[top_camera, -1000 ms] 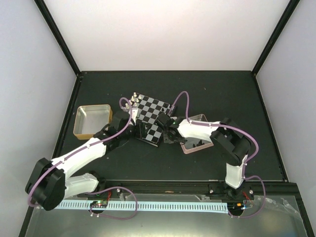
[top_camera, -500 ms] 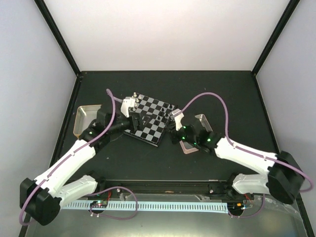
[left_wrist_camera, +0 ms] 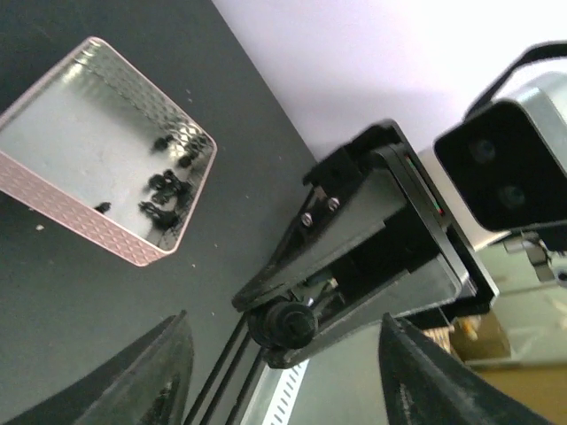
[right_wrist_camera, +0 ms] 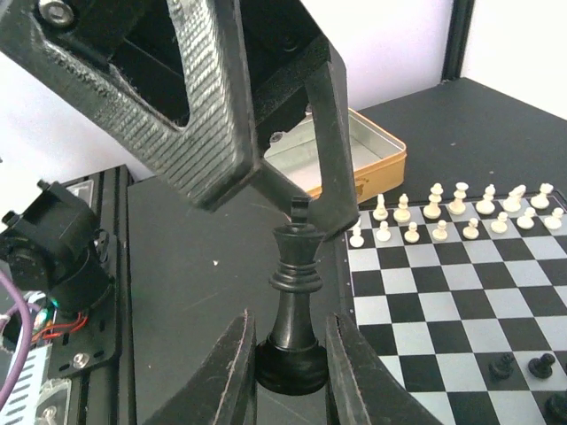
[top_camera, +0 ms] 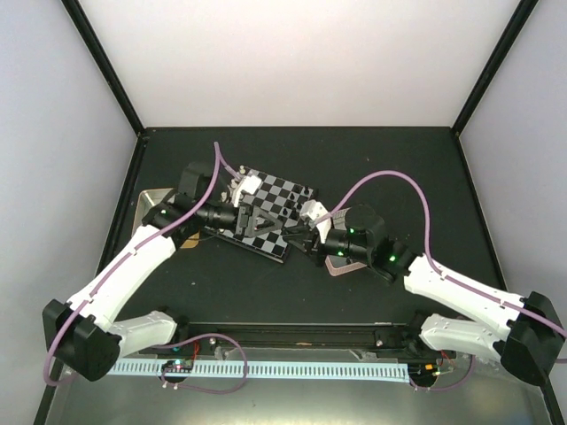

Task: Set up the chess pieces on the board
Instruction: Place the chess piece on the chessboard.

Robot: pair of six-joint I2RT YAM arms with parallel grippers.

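The board (top_camera: 288, 190) lies at mid-table, and also shows in the right wrist view (right_wrist_camera: 443, 283). White pieces (right_wrist_camera: 461, 208) stand in two rows along its far edge. A few black pieces (right_wrist_camera: 518, 363) stand at its near right. My right gripper (right_wrist_camera: 291, 354) is shut on the base of a black king (right_wrist_camera: 297, 266), held upright just off the board's edge (top_camera: 297, 237). My left gripper (top_camera: 260, 221) hovers over the board, facing the right one. It is wide open and empty (left_wrist_camera: 292, 376); one finger (right_wrist_camera: 328, 150) almost touches the king's top.
A pinkish-rimmed tin (left_wrist_camera: 106, 168) with several small black pieces in it sits right of the board, mostly under my right arm (top_camera: 341, 266). A gold-rimmed tin (right_wrist_camera: 354, 159) stands left of the board, partly under my left arm (top_camera: 146, 208).
My right gripper has moved from over the pinkish tin to the board's edge. My left gripper has swung across the board toward it.
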